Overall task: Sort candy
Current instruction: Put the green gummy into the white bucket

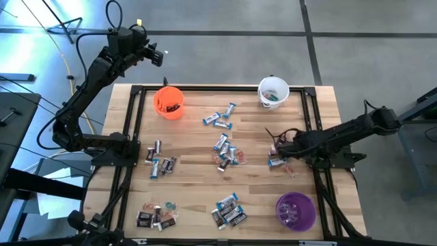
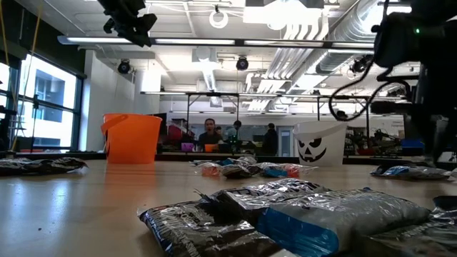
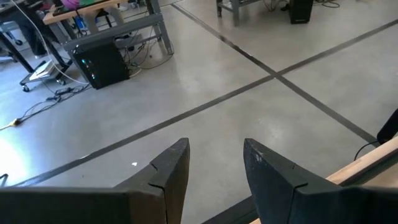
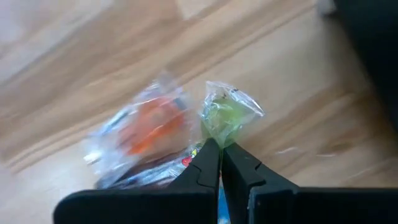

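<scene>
Here the right gripper point(image 4: 220, 149) was down at the table's right edge, about midway along it, its fingers pinched shut on the clear twisted end of a green-wrapped candy point(image 4: 225, 114). Gripping the wrapper tail rather than the sweet itself was probably the practical choice: the piece is small and the tail stands up off the wood. An orange candy point(image 4: 146, 130) in clear wrap lay just beside it, touching or nearly so; I could not tell whether it would drag along.

The left gripper point(image 3: 214, 163) was parked off the table beyond the far left corner, raised above the orange cup point(image 1: 168, 102), fingers partly apart and holding nothing, likely kept clear of the working arm.

Remaining candy sat in loose clusters: a central pile point(image 1: 225, 152), a group near the left edge point(image 1: 158, 162), two groups along the near edge point(image 1: 229, 210), and a few pieces point(image 1: 220, 118) toward the far edge. The white cup point(image 1: 273, 91) stood at the far right corner, with a jack-o'-lantern face printed on it; the purple cup point(image 1: 295, 210) stood at the near right corner.

No wrapper text was legible.
</scene>
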### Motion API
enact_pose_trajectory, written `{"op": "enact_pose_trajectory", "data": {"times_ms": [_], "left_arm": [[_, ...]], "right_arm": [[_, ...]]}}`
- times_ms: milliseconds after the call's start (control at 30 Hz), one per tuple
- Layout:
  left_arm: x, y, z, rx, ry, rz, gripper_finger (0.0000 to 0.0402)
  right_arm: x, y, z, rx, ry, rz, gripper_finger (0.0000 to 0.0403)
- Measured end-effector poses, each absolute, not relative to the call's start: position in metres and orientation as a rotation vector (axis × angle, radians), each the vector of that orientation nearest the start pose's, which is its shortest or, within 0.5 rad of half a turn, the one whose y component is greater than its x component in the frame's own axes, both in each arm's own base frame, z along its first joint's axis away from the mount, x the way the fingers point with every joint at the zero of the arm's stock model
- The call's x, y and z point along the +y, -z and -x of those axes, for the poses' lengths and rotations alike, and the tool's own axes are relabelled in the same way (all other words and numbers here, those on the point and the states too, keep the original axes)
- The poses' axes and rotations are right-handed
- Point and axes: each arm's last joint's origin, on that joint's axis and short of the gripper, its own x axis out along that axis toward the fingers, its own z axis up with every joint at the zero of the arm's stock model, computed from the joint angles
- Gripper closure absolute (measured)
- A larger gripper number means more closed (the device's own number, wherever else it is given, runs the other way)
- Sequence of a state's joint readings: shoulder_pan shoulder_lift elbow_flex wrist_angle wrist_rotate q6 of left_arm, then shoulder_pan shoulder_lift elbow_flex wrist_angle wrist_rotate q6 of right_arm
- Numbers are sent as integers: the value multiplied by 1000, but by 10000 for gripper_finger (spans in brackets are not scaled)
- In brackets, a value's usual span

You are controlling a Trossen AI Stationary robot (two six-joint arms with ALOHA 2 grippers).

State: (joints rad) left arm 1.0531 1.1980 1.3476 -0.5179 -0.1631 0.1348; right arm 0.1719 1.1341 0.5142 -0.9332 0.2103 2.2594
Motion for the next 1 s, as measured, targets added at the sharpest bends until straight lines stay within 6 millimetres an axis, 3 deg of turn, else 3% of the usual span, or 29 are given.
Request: {"op": "enact_pose_trajectory", "data": {"times_ms": [233, 533, 733, 1000], "left_arm": [[217, -410, -118, 433, -1174, 53, 261], [217, -410, -119, 412, -1156, 81, 261], [216, -410, -120, 393, -1123, 106, 261], [216, -410, -120, 392, -1119, 107, 261]], "right_arm": [[17, -183, -156, 562, 1527, -1398, 403], [2, -236, -169, 268, 1511, -1179, 403], [-22, -261, -174, 145, 1539, -1016, 403], [-66, -271, -173, 98, 1661, -936, 403]]}}
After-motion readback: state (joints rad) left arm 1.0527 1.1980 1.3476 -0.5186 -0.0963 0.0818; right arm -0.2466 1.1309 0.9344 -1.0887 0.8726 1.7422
